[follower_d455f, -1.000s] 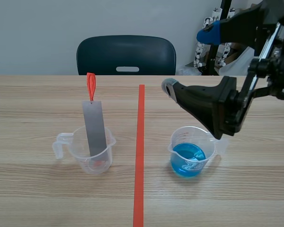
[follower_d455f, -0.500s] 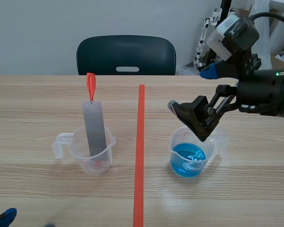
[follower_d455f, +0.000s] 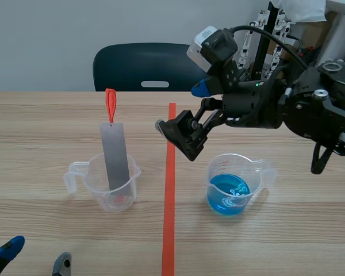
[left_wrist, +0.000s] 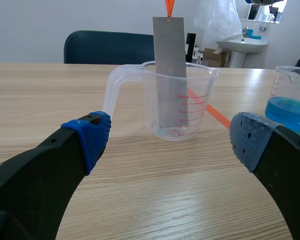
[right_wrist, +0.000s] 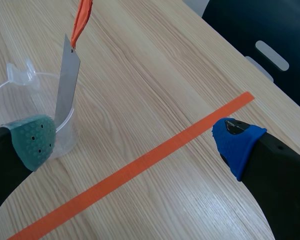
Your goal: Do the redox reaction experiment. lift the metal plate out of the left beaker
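A grey metal plate (follower_d455f: 116,156) with an orange tag (follower_d455f: 110,103) stands upright in the clear left beaker (follower_d455f: 111,190). My right gripper (follower_d455f: 180,107) hangs open above the tape line, right of the plate and apart from it. In the right wrist view the plate (right_wrist: 67,85) and beaker (right_wrist: 21,84) lie ahead of the green-padded finger (right_wrist: 35,140) of the right gripper (right_wrist: 135,142). My left gripper (follower_d455f: 34,257) is open at the table's near left edge. In its own view the left gripper (left_wrist: 170,140) faces the beaker (left_wrist: 190,112) and plate (left_wrist: 169,65) just ahead.
A second beaker (follower_d455f: 234,184) holding blue liquid stands right of the orange tape line (follower_d455f: 169,207), below the right arm; it shows too as the blue beaker (left_wrist: 292,105) beside the left gripper. A dark chair (follower_d455f: 153,66) sits behind the table.
The right arm has swung left from over the blue beaker to above the tape line. The left gripper's tips have come further into view at the bottom left.
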You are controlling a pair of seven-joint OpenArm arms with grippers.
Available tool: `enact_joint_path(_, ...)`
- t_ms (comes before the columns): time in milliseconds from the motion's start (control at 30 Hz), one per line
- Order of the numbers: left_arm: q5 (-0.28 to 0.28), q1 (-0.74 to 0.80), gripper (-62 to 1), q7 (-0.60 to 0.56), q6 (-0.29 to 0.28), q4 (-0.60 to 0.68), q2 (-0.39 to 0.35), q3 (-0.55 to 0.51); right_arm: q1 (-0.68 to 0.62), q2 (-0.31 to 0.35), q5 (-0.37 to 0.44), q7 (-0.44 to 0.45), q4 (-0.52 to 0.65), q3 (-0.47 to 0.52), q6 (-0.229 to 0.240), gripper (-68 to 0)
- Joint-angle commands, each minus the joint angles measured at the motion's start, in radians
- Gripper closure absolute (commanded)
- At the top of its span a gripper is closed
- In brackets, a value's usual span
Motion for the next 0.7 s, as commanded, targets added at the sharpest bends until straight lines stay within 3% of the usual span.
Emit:
enact_joint_path(0,-0.006,0.007,-50.8,-0.046,-0.002,0.017,-0.002,-0.004,0.041,-0.018,0.007,0.024,-0.013,-0.005,-0.010,-67.9)
enact_joint_path(267,-0.007,0.005,-50.8,-0.046,0.026,0.017,-0.002,-0.004,0.138,-0.101,0.007,0.043,-0.138,-0.102,-0.018,-67.9)
enact_joint_path(667,-0.015,0.002,-50.8,-0.046,0.027,0.017,-0.004,-0.005,0.196,-0.215,0.007,0.002,-0.221,-0.195,-0.014,-67.9)
